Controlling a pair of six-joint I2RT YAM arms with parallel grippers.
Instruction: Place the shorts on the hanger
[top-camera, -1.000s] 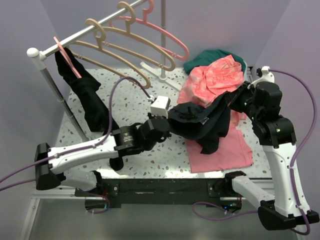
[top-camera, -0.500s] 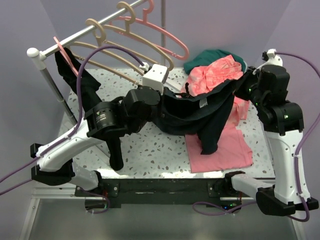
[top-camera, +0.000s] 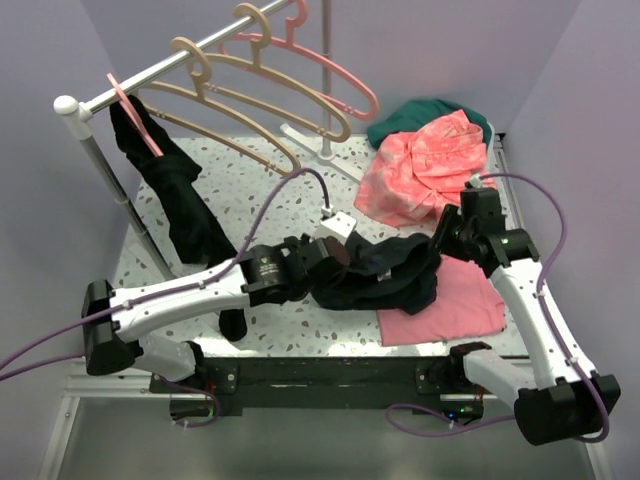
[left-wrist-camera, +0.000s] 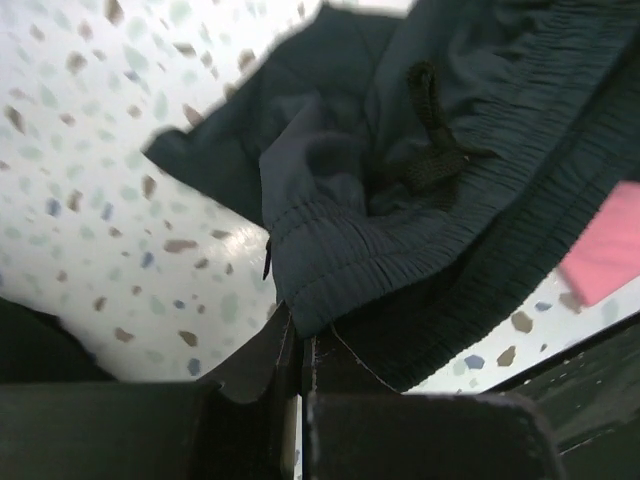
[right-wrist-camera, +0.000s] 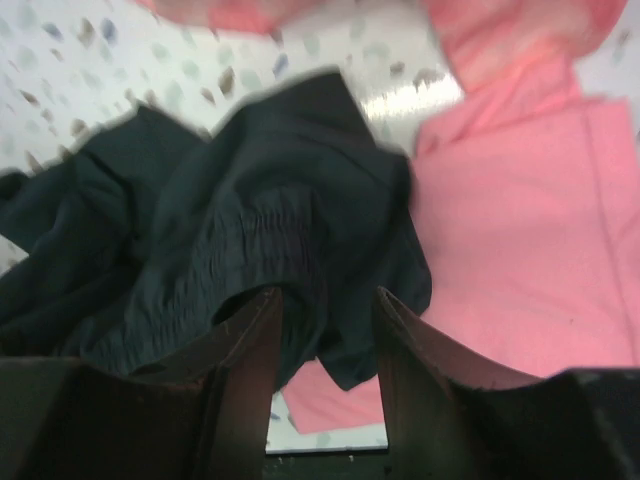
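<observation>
The left gripper (left-wrist-camera: 300, 345) is pressed together on the edge of the elastic waistband of the shorts (left-wrist-camera: 400, 200). The fabric runs down into the closed fingertips. Its arm lies low and stretched out over the speckled desk (top-camera: 270, 200), reaching from the near left corner toward the middle, with the gripper (top-camera: 326, 262) at the left end of the garment.

The right gripper (right-wrist-camera: 325, 350) stands with its fingers apart. Dark cloth lies under and between them, not pinched. That arm rises from the near right corner and bends inward and down, bringing its gripper (top-camera: 447, 236) to the right end.

The shorts (top-camera: 385, 272) lie crumpled on the desk between the two grippers. Their long axis runs left to right, and the right part overlaps a flat pink cloth (top-camera: 450, 305). The drawstring and gathered waistband face the left wrist camera.

The pink hanger (top-camera: 205, 65) hangs on the rail (top-camera: 160, 75) at the far left, well apart from the shorts.
</observation>
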